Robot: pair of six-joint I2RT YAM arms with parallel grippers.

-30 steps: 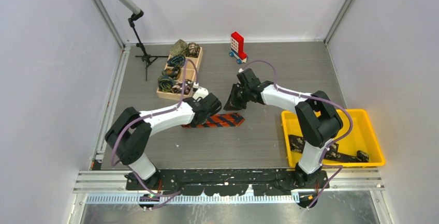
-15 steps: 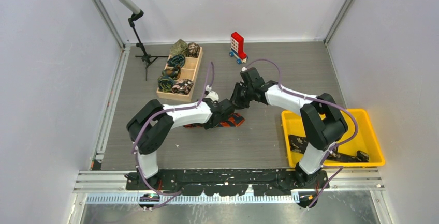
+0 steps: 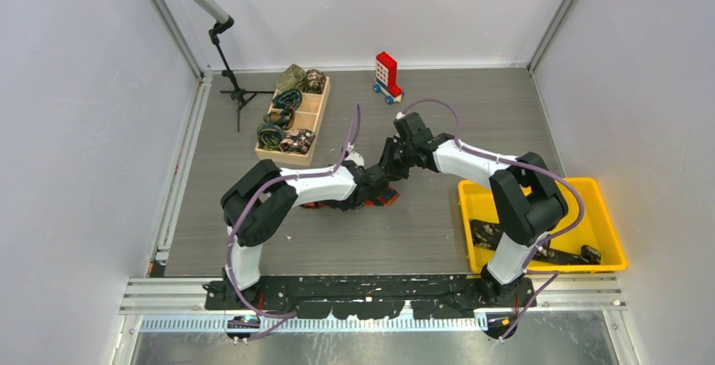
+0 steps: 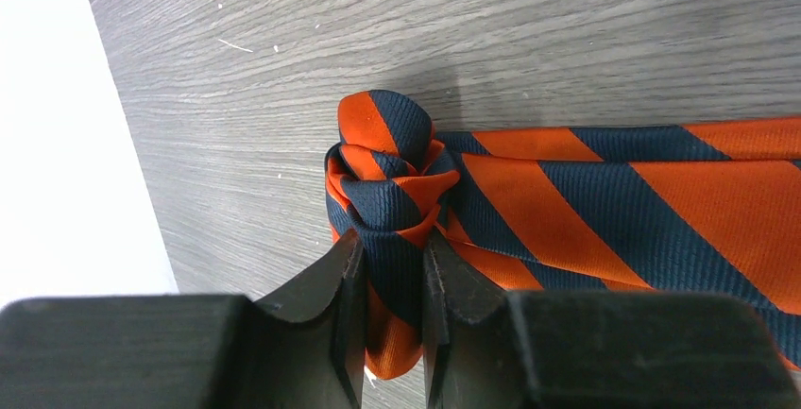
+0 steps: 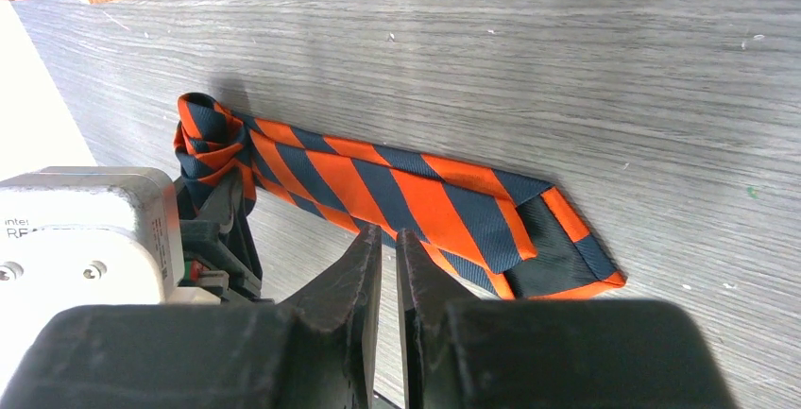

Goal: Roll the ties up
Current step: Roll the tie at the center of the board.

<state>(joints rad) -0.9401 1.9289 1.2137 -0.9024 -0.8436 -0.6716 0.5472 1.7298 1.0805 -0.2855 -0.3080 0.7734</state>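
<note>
Your orange-and-navy striped tie [image 4: 605,192] lay flat on the table [image 4: 236,41], with only its folded end wound into a small roll [image 4: 387,187]. Most of its length was left to roll, and more ties [image 3: 497,237] waited in the yellow bin [image 3: 540,183]. Your left end effector [image 4: 387,263] reached in low, clamped on that roll. Your right end effector [image 5: 389,248] hovered over the wide end, fingers nearly together, nothing visibly between them.

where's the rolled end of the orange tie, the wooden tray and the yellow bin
orange tie [image 4: 387,182]: left wrist view, on its rolled-up end
wooden tray [image 3: 282,158]: top external view, on its near wall
yellow bin [image 3: 586,222]: top external view, on a bare patch of its floor
</note>
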